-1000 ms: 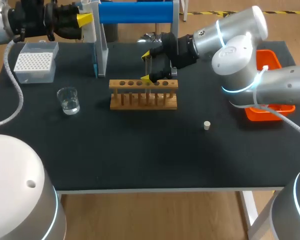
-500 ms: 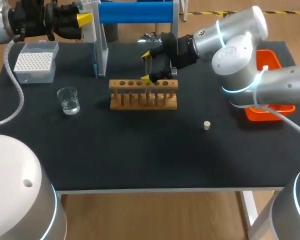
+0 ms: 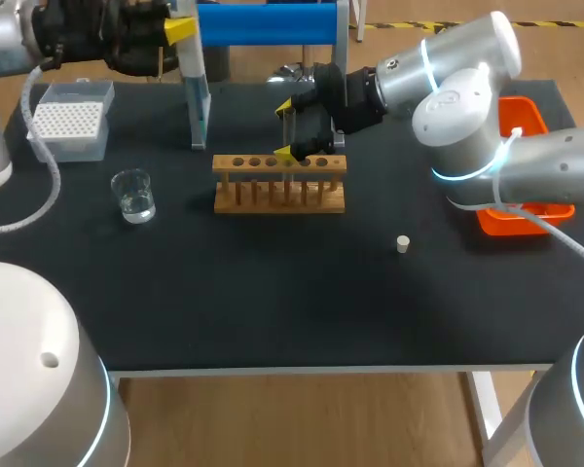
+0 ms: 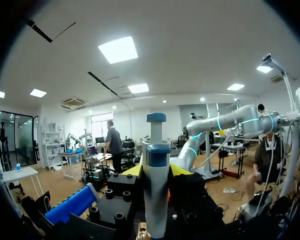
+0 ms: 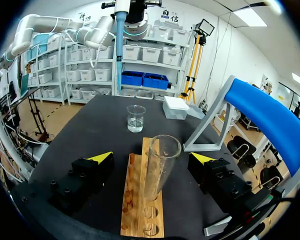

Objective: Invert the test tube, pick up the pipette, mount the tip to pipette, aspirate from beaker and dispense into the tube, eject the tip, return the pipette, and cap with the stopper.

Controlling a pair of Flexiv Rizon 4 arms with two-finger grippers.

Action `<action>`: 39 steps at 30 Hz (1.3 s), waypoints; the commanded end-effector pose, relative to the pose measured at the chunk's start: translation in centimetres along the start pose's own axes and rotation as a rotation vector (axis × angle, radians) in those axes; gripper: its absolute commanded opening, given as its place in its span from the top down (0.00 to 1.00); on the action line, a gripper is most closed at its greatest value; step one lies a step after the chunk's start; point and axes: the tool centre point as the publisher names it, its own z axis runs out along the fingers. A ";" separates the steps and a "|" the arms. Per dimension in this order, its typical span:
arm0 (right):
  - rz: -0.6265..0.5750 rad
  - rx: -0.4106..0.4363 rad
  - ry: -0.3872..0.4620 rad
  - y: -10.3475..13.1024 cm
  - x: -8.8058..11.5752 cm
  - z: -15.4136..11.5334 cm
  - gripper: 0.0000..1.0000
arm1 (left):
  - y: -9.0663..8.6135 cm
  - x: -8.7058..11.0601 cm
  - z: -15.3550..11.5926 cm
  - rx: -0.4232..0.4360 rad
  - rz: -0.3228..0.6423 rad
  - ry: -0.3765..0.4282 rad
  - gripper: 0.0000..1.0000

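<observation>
My left gripper (image 3: 180, 32) is at the table's back left, shut on the white and blue pipette (image 3: 189, 56), which it holds upright beside the stand's end frame. In the left wrist view the pipette (image 4: 155, 185) stands between the fingers. A clear test tube (image 3: 290, 128) stands upright, mouth up, in the wooden rack (image 3: 279, 185). My right gripper (image 3: 294, 126) is open with one yellow-tipped finger on each side of the tube (image 5: 160, 167), neither touching it. The beaker (image 3: 133, 195) holds clear liquid. Left of it, farther back, is the tip box (image 3: 68, 119). A small stopper (image 3: 403, 244) lies on the mat.
The pipette stand with its blue bar (image 3: 265, 23) runs along the back edge. An orange bin (image 3: 537, 122) sits at the right edge, partly behind my right arm. In the right wrist view the beaker (image 5: 135, 118) and tip box (image 5: 176, 107) lie beyond the rack (image 5: 140, 205).
My left arm has shifted a little to the right with the pipette, clear of the stand's end frame. The right arm and the test tube have not moved.
</observation>
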 end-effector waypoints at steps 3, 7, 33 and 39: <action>0.000 0.001 0.002 0.0 0.0 0.0 0.00 | -1.2 -1.9 3.1 -0.007 -0.017 0.075 1.00; 0.000 0.001 0.002 0.0 0.0 0.0 0.00 | -1.9 -2.4 4.7 -0.002 -0.021 0.104 1.00; 0.000 0.001 0.002 0.0 0.0 0.0 0.00 | -3.8 -4.6 11.8 0.022 -0.015 0.260 1.00; 0.000 0.001 0.002 0.0 0.0 0.0 0.00 | -3.1 -4.7 11.8 0.028 -0.030 0.262 1.00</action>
